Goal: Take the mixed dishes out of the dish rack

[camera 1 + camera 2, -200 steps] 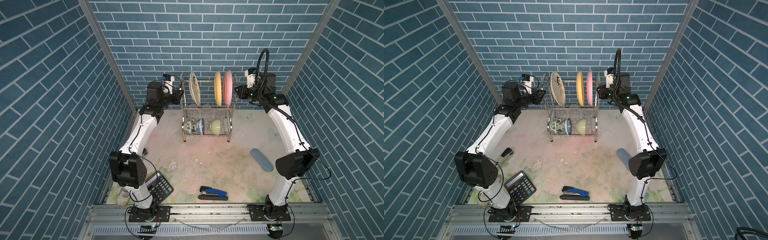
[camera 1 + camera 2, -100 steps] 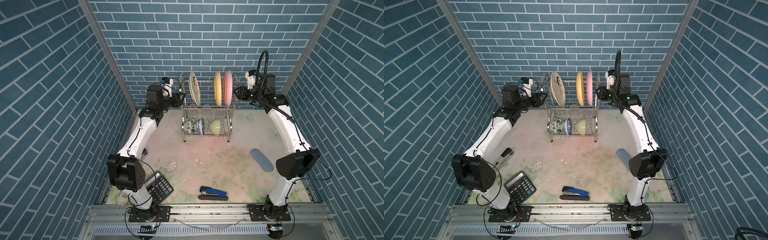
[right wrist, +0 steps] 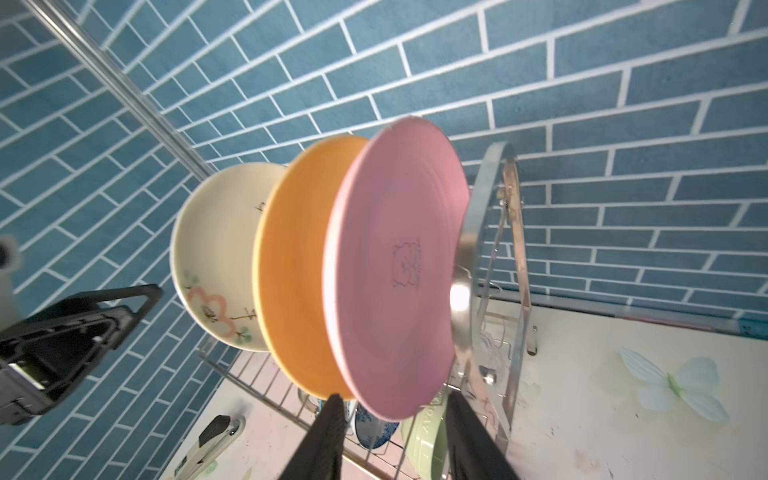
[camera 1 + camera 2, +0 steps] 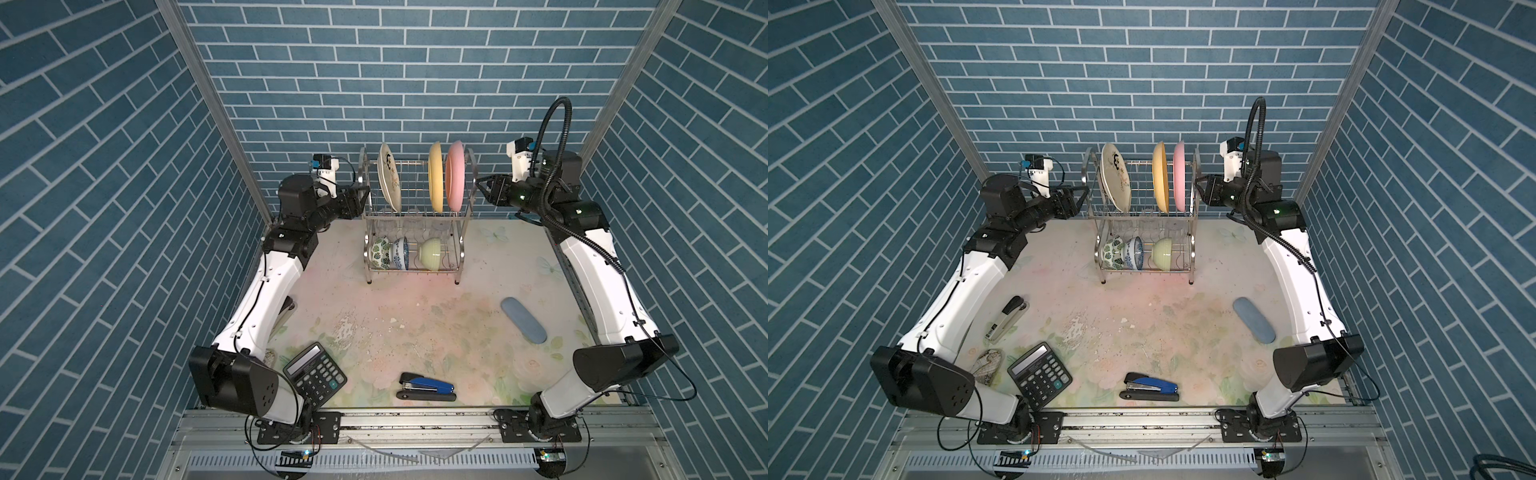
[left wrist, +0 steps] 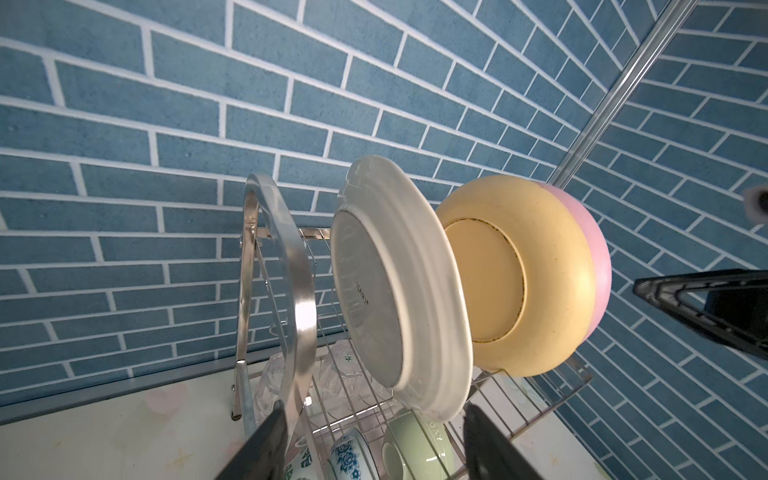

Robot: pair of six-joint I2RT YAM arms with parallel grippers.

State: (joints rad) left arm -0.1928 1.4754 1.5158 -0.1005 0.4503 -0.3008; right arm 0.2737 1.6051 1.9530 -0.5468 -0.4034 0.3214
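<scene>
My left gripper [image 4: 365, 194] and right gripper [image 4: 481, 188] hang released, empty, flanking the shiny two-tier steel wire dish rack [image 4: 415, 214], whose slots hold the cream floral plate [image 4: 390, 183] and pink plate [image 4: 455, 180] upright, rims offered for grasping.

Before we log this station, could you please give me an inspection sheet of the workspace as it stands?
Surface: floral table mat, worn and flaking in the middle.
Job's things: dish rack still full; cream floral plate, yellow plate and pink plate upright on the upper tier; clear tumblers in the rack, hard to count; green-leaf bowl, blue-patterned bowl and pale green bowl on the lower tier.
Clutter: calculator, blue stapler, blue-grey oval case, white stapler, patterned pouch.
Hands: left hand and right hand open, one at each end of the rack, holding nothing.
Cables: black hose loops above the right arm; thin wires at the bases.
Surroundings: blue brick walls; metal rail in front.
</scene>
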